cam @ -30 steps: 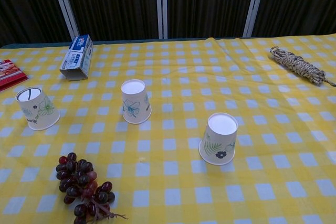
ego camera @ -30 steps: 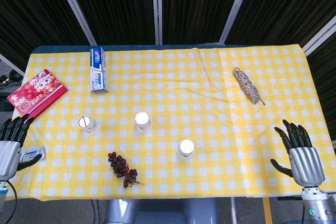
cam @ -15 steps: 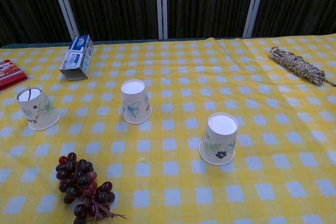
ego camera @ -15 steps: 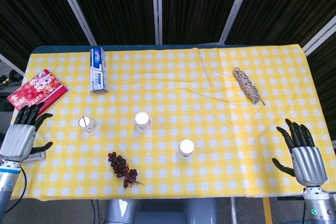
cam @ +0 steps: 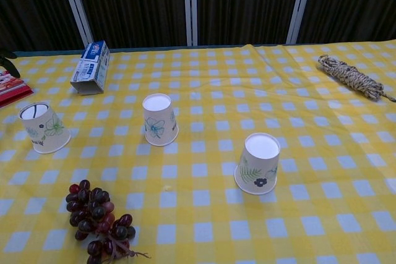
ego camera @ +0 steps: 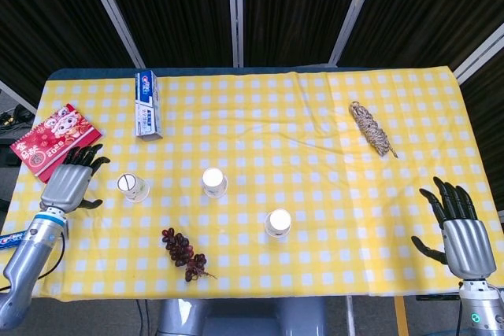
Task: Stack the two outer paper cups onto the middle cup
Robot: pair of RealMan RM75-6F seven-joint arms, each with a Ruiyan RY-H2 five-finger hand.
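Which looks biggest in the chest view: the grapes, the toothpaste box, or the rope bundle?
1. grapes, though nearest the camera, so unsure
2. rope bundle
3. toothpaste box, looking about alike with the rope

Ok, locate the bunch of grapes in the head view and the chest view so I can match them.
Head view: grapes lie low, left of centre, near the table's front edge.
Chest view: grapes sit in the lower left corner.
Shared landmark: the middle cup, behind them and slightly right.
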